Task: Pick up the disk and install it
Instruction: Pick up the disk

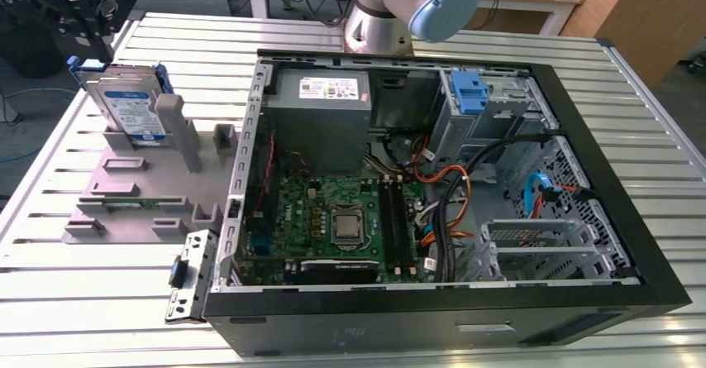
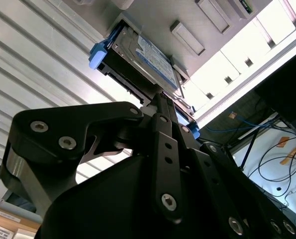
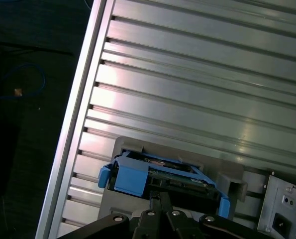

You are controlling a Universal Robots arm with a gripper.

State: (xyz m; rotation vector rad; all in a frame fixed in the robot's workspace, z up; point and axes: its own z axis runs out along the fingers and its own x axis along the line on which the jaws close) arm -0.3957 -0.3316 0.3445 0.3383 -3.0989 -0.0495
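The disk (image 1: 124,107) stands on edge in a grey holder (image 1: 121,188) on the exterior view's left, beside the open computer case (image 1: 441,318). It is silver-grey with a white-and-blue label and blue side rails. My gripper (image 1: 91,41) hangs just above its upper edge. In both wrist views the black fingers (image 3: 159,198) lie close together, pointing at the disk (image 3: 160,178) with its blue rail (image 3: 130,179). The second wrist view has the gripper (image 2: 158,98) right at the edge of the disk (image 2: 143,57). Nothing is held between the fingers.
Inside the case are a grey power supply (image 1: 320,103), a motherboard (image 1: 331,219), cable bundles (image 1: 452,186) and a tall blue latch piece (image 1: 469,95). The slatted metal table (image 3: 212,74) ends close to the holder, at an edge (image 3: 73,124). The arm's base (image 1: 381,21) stands behind the case.
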